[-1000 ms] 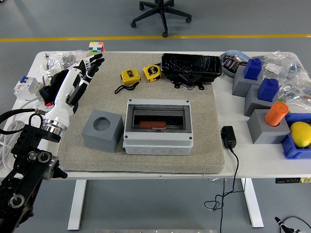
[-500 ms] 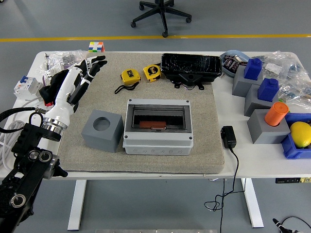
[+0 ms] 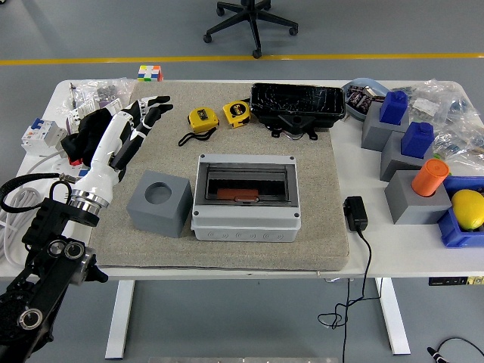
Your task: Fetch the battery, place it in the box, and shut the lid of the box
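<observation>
Since the earlier frame, left hand (image 3: 144,113) moves right toward the yellow tape measures (image 3: 203,119), fingers spread, holding nothing.

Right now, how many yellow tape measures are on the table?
2. One tape measure lies on the mat behind the box; the other tape measure sits just right of it.
</observation>
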Robot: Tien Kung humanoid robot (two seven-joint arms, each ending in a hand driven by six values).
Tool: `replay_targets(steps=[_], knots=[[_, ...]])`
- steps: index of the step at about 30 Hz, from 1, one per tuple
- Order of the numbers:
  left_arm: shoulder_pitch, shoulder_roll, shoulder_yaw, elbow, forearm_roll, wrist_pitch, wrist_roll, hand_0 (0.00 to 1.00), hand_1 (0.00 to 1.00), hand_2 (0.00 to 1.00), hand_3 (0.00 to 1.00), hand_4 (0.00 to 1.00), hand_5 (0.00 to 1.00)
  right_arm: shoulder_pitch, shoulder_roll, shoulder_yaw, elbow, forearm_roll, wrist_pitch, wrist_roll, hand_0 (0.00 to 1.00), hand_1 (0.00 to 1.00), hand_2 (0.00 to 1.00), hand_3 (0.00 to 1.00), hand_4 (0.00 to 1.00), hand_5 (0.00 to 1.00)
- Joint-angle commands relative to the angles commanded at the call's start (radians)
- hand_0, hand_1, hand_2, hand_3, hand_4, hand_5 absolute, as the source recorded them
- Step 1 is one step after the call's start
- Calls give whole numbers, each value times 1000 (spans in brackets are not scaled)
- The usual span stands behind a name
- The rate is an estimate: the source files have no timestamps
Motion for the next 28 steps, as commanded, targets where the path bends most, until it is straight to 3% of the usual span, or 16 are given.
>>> replay_targets(steps=[19,24,28], knots=[[0,-13,33,0,-4,12,-9,784,794,743,746,998,998,-43,-53,-75,-3,6,-1,1,907,892,850,898,998,998],[1,-13,32,-2,-3,13,-10,782,795,742,742,998,998,-57,-50,37,-5,-97,8,-12,905,890,848,896,998,998],[0,-15,36,-3,-4,13,-10,782,795,742,742,998,998,-58,-41,190,-5,-243,25,-39,905,890,848,896,998,998]])
